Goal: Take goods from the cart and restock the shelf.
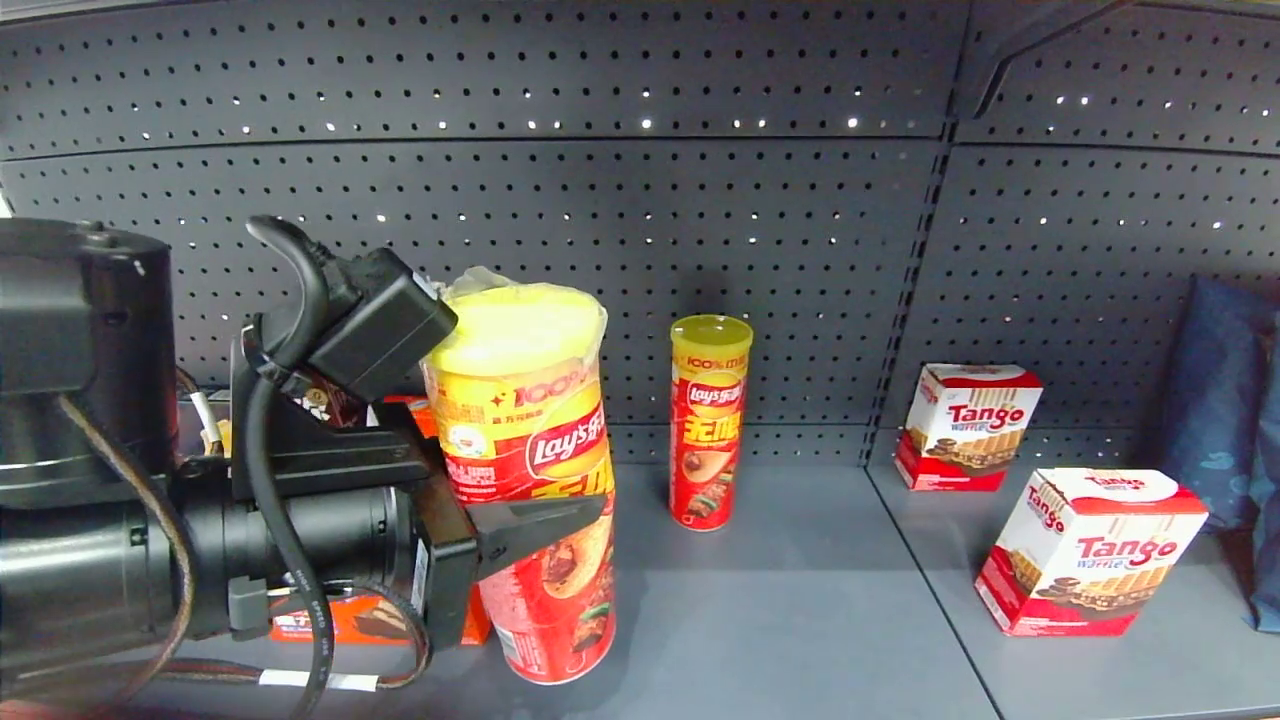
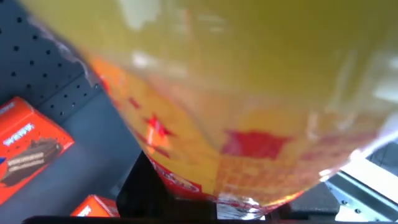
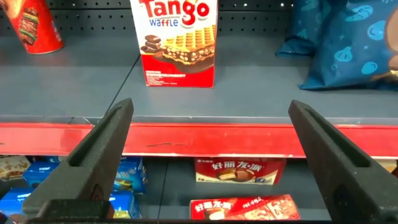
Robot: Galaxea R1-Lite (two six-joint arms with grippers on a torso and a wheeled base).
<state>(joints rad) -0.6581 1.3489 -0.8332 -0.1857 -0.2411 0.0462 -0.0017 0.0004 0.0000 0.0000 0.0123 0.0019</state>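
Left gripper [image 1: 550,515]: clamped on chip can [image 1: 525,420], upright, near shelf [image 1: 780,600] front.
Right gripper [image 3: 211,112]: wide, empty, facing waffle box [image 3: 177,40].
Behind: 1 smaller can [image 1: 710,420].

a: what sits behind the left arm [image 1: 120,520], around 8 o'clock in the head view?
b: an orange box [image 1: 340,620], mostly covered by the arm; its print is unreadable.
a: and the chip can [image 1: 530,470]?
b: the left gripper [image 1: 575,505] covers a strip of it; its far finger is hidden behind the can. from the left wrist the can is a yellow-red blur.
a: at 3 o'clock?
b: blue bags [image 1: 1225,430], cut by the edge.
a: below the shelf [image 3: 186,93]?
b: blue packets [image 3: 135,177], half behind a finger of the right gripper [image 3: 211,106].
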